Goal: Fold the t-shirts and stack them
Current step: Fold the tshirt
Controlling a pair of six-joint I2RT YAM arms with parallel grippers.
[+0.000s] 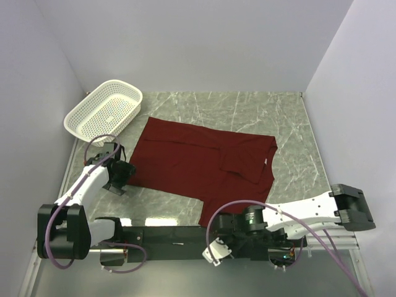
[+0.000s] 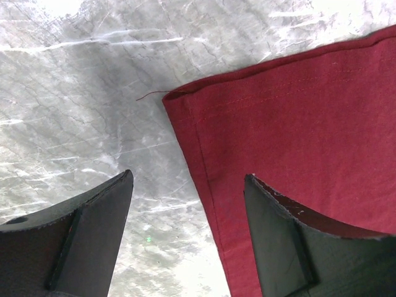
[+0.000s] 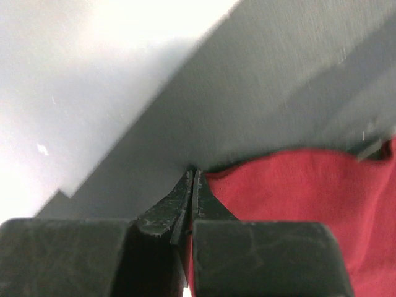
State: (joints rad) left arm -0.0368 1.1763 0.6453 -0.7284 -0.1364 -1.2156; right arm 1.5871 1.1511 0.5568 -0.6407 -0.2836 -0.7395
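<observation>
The maroon t-shirt (image 1: pixel 198 161) lies spread on the marble table, with one part folded over near its white neck label (image 1: pixel 267 162). My left gripper (image 1: pixel 122 176) is open at the shirt's left near corner. In the left wrist view the left gripper (image 2: pixel 189 179) straddles the hem of the shirt (image 2: pixel 297 124), one finger over cloth and one over bare table. My right gripper (image 1: pixel 229 242) is low at the shirt's near corner. In the right wrist view the right gripper (image 3: pixel 193 172) has its jaws pressed together on the edge of the red cloth (image 3: pixel 297 204).
A white perforated basket (image 1: pixel 105 114) stands at the back left, apart from the shirt. Grey walls close in the table (image 1: pixel 247 111) on three sides. A black strip (image 1: pixel 167 235) runs along the near edge between the arm bases.
</observation>
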